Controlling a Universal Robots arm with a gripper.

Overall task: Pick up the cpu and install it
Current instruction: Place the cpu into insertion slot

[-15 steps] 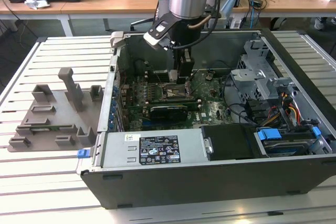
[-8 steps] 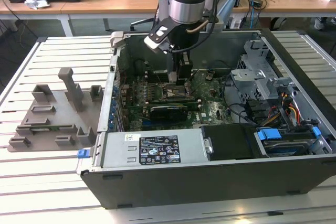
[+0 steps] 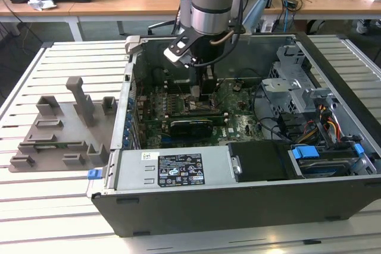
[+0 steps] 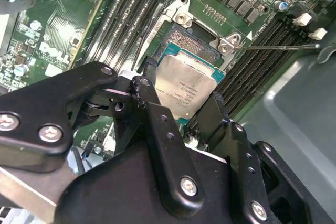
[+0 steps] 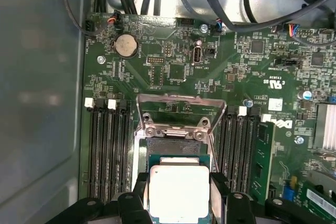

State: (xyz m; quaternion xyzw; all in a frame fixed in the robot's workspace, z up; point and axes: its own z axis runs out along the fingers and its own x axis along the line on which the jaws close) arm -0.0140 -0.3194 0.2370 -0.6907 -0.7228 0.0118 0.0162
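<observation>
cpu [image 5: 178,191] clamped flat between the gripper [image 5: 178,203] fingers [image 5: 139,195], silver plate up, just over the open socket [image 5: 174,146]. Socket's metal frame [image 5: 181,108] is hinged up beyond it. Memory slots [image 5: 107,145] flank both sides on the green motherboard [image 5: 173,51].

Fine print on the white label [image 3: 180,171], illegible; faint etching on the cpu [image 4: 189,90], perhaps lettering, unreadable

A white table [image 3: 47,212] made of long metal slats carries an open computer case [image 3: 250,206]. Beside it, on the exterior view's left, lies a grey plastic piece [image 3: 59,132], maybe a parts holder.
</observation>
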